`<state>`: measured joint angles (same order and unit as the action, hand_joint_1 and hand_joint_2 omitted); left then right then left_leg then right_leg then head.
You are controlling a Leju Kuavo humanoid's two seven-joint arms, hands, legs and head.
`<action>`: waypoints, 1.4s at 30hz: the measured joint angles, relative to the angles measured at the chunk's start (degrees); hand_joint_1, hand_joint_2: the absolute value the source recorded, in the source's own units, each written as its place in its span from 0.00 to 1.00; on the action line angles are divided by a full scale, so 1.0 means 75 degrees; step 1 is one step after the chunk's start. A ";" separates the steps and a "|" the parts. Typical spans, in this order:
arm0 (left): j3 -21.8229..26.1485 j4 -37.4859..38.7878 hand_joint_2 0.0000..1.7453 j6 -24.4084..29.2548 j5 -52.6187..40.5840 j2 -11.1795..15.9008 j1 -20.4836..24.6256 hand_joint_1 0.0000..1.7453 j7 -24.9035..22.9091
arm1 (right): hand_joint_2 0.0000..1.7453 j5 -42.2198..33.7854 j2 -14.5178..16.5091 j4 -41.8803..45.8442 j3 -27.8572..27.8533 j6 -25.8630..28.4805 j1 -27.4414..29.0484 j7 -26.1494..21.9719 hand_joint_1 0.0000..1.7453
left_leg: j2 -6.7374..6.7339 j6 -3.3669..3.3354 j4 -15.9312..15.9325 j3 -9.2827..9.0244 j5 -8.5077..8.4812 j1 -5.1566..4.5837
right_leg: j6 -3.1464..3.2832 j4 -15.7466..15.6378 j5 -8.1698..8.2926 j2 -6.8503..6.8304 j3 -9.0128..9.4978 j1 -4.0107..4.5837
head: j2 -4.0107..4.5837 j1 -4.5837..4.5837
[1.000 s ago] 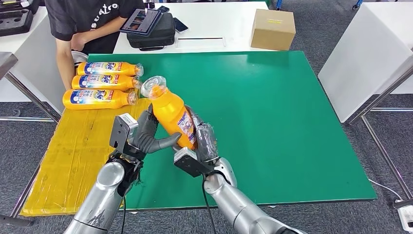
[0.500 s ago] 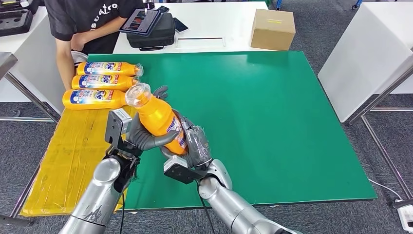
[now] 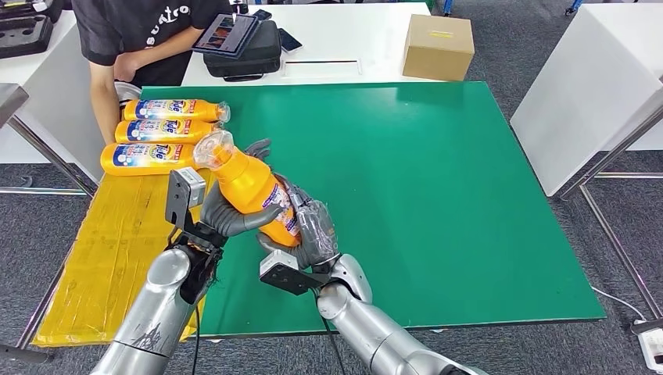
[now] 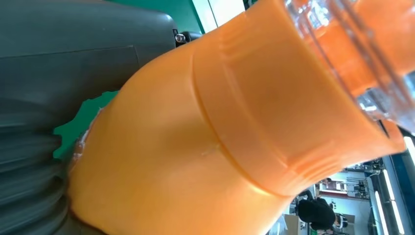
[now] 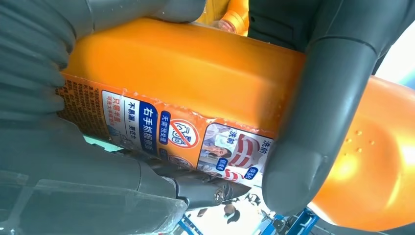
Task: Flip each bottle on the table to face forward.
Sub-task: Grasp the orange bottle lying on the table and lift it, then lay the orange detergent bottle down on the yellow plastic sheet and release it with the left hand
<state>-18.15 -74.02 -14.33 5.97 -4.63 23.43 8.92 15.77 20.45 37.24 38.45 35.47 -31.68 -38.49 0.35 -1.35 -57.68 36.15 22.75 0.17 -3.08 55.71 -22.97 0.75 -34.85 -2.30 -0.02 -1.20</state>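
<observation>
Glossy orange plastic bottle with clear cap and crinkled paper label; matt green table; brushed silver metal arms; cardboard box.

On the label of the orange bottle, gripped by both hands, Chinese print can be read in the right wrist view: "右手抓瓶" in white on a blue patch, and "洗前" beside a small photo panel. Just beyond that bottle, three more bottles lie side by side, and "Tide" is printed on each label. The white lettering on the person's black shirt is only partly legible.
</observation>
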 joint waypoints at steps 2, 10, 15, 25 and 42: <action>0.0012 0.0037 1.00 -0.0031 0.0061 0.0000 0.0011 1.00 0.0000 | 1.00 -0.0005 -0.0012 0.0000 0.0035 0.0015 -0.0004 0.0005 1.00 | 0.0000 0.0000 0.0000 0.0000 0.0000 0.0000 | 0.0000 0.0000 0.0000 0.0000 0.0000 0.0000 | 0.0000 -0.0001; 0.0055 0.0085 1.00 -0.0060 0.0180 0.0000 0.0013 1.00 -0.0017 | 1.00 -0.0021 -0.0034 0.0000 0.0100 -0.0013 -0.0025 0.0006 1.00 | 0.0000 0.0000 0.0000 0.0000 0.0000 0.0000 | 0.0000 0.0000 0.0000 0.0000 0.0000 0.0000 | 0.0001 0.0000; 0.0088 0.0104 1.00 -0.0060 0.0243 0.0000 0.0012 1.00 -0.0020 | 1.00 -0.0025 -0.0034 0.0000 0.0114 -0.0042 -0.0026 0.0006 1.00 | 0.0000 0.0000 0.0000 0.0000 0.0000 0.0000 | 0.0000 0.0000 0.0000 0.0000 0.0000 0.0000 | 0.0000 -0.0001; 0.0130 0.0114 1.00 -0.0057 0.0329 0.0000 -0.0013 1.00 -0.0020 | 1.00 -0.0025 -0.0034 0.0000 0.0116 -0.0058 -0.0042 0.0006 0.85 | 0.0000 0.0000 0.0000 0.0001 0.0000 0.0000 | 0.0000 0.0000 0.0000 0.0000 0.0000 0.0000 | 0.0001 0.0000; 0.0322 0.0128 1.00 0.0084 0.0397 0.0006 0.0043 0.96 -0.0022 | 1.00 0.0155 -0.0034 -0.0018 0.0213 -0.0021 0.0006 -0.0020 0.00 | 0.0000 0.0000 0.0000 0.0001 0.0000 0.0001 | 0.0000 0.0000 0.0000 0.0000 -0.0001 0.0000 | 0.0001 0.0001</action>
<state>-15.74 -73.06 -13.70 8.94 -4.59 23.75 8.75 16.93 20.20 37.11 40.05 35.32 -31.64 -38.64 0.35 -1.34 -57.68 36.16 22.75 0.17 -3.08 55.71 -22.97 0.75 -34.85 -2.30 -0.01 -1.19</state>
